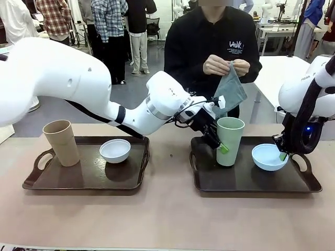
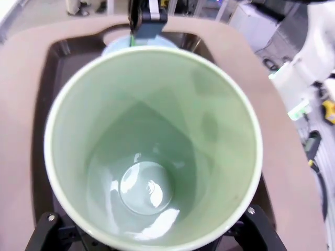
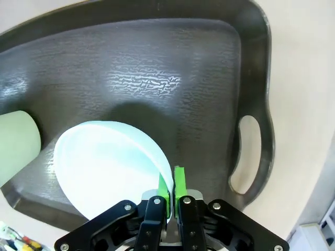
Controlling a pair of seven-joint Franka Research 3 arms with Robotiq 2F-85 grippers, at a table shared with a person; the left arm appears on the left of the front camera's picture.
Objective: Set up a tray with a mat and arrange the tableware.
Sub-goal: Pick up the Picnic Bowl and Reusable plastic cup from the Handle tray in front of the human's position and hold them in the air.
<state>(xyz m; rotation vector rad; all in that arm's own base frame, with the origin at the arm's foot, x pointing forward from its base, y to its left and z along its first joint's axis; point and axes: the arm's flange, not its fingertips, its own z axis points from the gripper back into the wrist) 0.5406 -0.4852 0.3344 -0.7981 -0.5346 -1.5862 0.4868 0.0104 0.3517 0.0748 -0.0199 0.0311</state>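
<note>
Left claw [image 1: 221, 147] straddles the upright pale green plastic tumbler [image 1: 230, 136], centre-right of frame; whether it squeezes cannot be told. Right claw [image 3: 171, 182] pinches the light blue round bowl [image 3: 104, 167] by its rim.

Bare table [image 1: 167, 214] in front, left arm [image 1: 131, 112] at green tumbler [image 1: 230, 138]

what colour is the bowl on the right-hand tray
Light blue; the bowl shows best in the right wrist view.

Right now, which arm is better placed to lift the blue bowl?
Right. The right gripper is shut on the bowl at its rim; the left gripper sits around the tumbler.
</note>
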